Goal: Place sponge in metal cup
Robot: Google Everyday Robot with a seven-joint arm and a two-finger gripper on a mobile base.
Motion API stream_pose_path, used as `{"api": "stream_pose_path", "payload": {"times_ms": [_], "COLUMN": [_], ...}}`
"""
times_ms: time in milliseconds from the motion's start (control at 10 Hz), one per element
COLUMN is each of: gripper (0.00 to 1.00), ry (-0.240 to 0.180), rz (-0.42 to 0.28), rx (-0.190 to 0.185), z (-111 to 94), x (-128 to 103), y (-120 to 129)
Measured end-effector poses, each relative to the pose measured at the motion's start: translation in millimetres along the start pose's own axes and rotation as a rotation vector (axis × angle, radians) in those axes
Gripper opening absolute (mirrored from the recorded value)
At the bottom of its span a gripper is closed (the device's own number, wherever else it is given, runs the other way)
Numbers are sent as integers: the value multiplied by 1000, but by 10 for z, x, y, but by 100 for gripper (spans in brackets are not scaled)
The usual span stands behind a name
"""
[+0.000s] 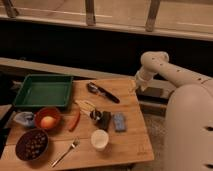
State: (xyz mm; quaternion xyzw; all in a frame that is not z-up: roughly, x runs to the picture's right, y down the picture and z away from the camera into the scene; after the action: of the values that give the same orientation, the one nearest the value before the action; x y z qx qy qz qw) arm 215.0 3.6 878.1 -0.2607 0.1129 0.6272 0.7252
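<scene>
Sponge not yet taken up; arm held off at the bench's right edge.
The sponge (119, 121) is laid flat on the bench (127, 150), just beside the metal cup (102, 119) on its right, so only a short carry is judged to be needed. The arm is bent at the elbow and pointed downward, with the pincer (135, 90) hung near the bench's far right edge, well apart from the sponge. Nothing is seen held in it; how far open it is cannot be told.
</scene>
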Motion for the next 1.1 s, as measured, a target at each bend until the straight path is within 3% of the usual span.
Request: {"api": "stream_pose_path", "payload": {"times_ms": [500,1100], "gripper": [60,60], "ry": [23,113], "rz": [7,5], "rx": [0,-18], "z": [36,150], "x": [68,443], "y": [-29,-41]}}
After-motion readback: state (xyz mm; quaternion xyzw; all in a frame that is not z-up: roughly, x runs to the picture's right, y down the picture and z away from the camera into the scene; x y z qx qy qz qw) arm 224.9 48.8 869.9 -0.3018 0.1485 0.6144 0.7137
